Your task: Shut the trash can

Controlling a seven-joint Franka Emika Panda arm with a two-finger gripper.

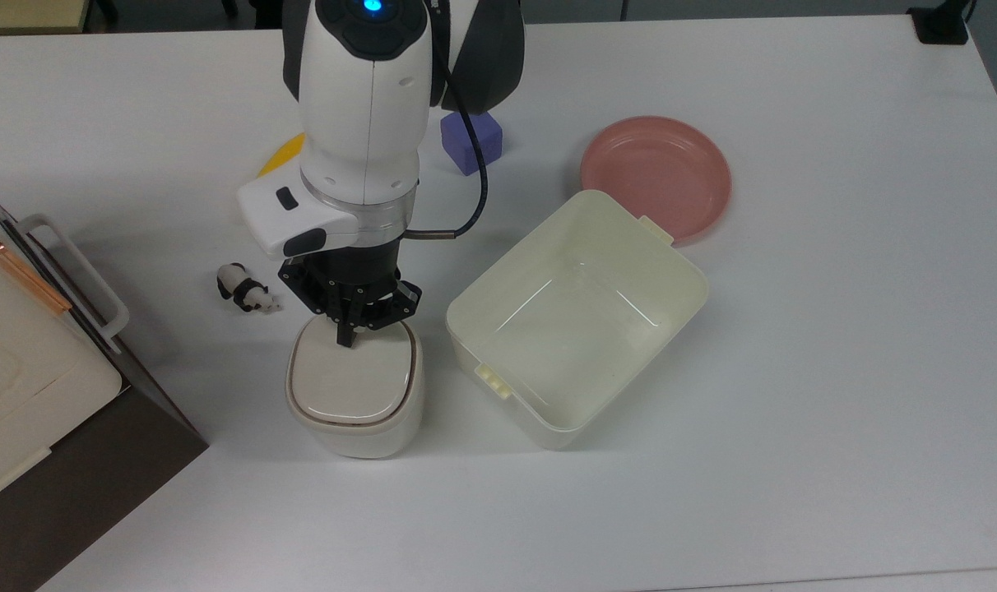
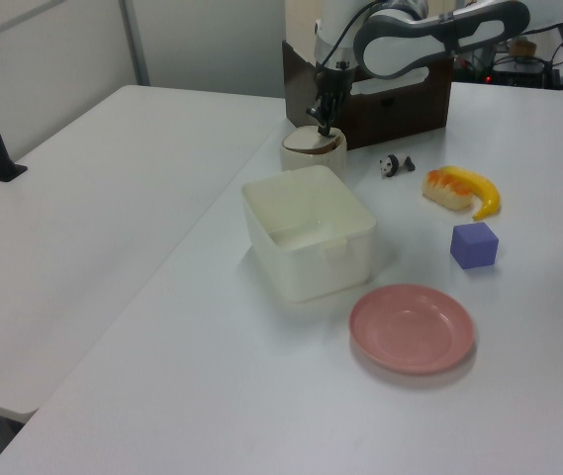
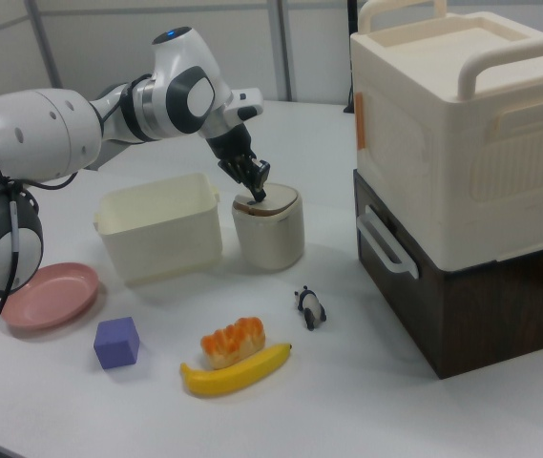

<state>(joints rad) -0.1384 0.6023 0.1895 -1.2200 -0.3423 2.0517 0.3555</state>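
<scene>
The trash can (image 1: 354,407) is a small cream-white bin standing on the white table, left of the large tub in the top view. Its beige lid (image 1: 349,378) sits tilted inside the thin brown rim line. My gripper (image 1: 348,335) points down at the lid's far edge in the top view, fingers together with nothing between them. In the right view the gripper (image 3: 257,193) touches or nearly touches the lid of the trash can (image 3: 269,234). In the left view the trash can (image 2: 313,150) sits under the gripper (image 2: 321,126).
A large lidless cream tub (image 1: 679,279) stands just right of the bin in the top view, with a pink plate (image 1: 655,173) and a purple cube (image 1: 471,141) beyond. A panda toy (image 1: 243,289) lies left of the gripper. A banana (image 3: 238,370) and stacked storage boxes (image 3: 462,153) are nearby.
</scene>
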